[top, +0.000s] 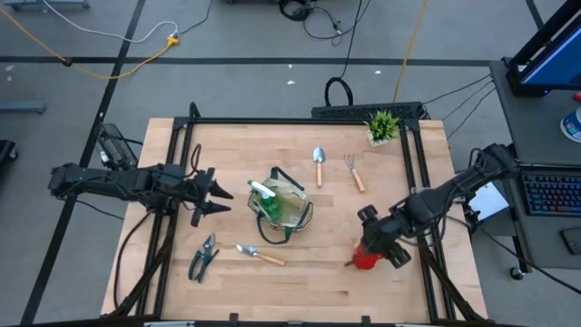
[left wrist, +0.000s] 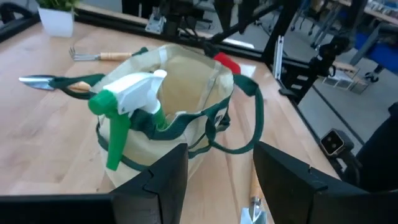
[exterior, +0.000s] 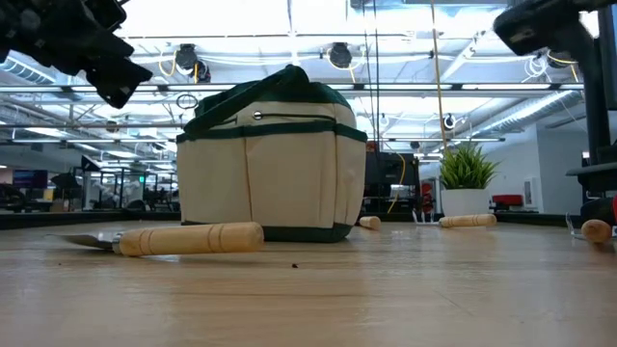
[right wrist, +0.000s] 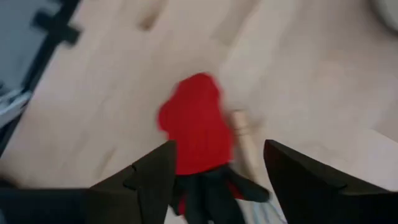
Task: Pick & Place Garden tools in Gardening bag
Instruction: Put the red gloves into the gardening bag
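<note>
The khaki gardening bag [top: 289, 209] stands mid-table with the green spray bottle [left wrist: 124, 109] upright in it. My left gripper [top: 213, 195] hovers open just left of the bag, with nothing between its fingers. The red-and-black glove [right wrist: 196, 124] lies flat on the table at the near right, a wooden handle [right wrist: 244, 140] beside it. My right gripper [right wrist: 217, 152] hangs open above the glove, pointing steeply down, a finger on either side. Flat on the table lie a trowel [top: 318, 163], the hand fork [top: 354, 171], the pruners [top: 203, 257] and a second trowel [top: 259, 254].
A small potted plant [top: 382, 127] stands at the far right corner. A black frame rail [top: 300, 121] runs along the far edge and down both sides. Bare wood lies along the near edge between the second trowel and the glove.
</note>
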Controlling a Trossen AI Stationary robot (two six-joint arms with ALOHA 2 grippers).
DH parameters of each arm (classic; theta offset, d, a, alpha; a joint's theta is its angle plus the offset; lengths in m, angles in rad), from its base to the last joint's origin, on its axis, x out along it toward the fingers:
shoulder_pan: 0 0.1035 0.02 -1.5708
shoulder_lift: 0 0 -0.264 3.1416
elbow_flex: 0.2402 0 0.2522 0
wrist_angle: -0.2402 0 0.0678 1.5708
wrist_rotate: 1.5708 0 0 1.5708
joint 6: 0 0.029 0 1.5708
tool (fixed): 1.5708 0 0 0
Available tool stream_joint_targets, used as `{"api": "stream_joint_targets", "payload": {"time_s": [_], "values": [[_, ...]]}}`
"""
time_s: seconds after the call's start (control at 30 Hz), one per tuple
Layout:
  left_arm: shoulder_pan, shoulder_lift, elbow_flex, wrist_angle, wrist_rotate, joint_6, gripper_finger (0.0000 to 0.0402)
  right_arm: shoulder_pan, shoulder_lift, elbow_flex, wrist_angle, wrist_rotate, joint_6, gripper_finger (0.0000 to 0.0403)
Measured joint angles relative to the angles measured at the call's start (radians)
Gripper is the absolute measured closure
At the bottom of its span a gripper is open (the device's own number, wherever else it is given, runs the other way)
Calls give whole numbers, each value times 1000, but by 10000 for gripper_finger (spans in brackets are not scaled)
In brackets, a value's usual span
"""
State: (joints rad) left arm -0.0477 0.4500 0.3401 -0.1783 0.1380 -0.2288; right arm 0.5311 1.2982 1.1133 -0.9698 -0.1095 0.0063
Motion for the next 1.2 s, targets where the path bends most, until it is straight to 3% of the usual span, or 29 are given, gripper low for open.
{"api": "stream_joint_targets", "payload": {"time_s": [0.47, 1.2], "values": [[-14, -169, 0, -140, -36, 18, 215, 31, 117, 0, 19, -19, -11, 109], [-14, -204, 0, -187, -4, 13, 215, 76, 226, -34, 28, 4, 35, 105]]}}
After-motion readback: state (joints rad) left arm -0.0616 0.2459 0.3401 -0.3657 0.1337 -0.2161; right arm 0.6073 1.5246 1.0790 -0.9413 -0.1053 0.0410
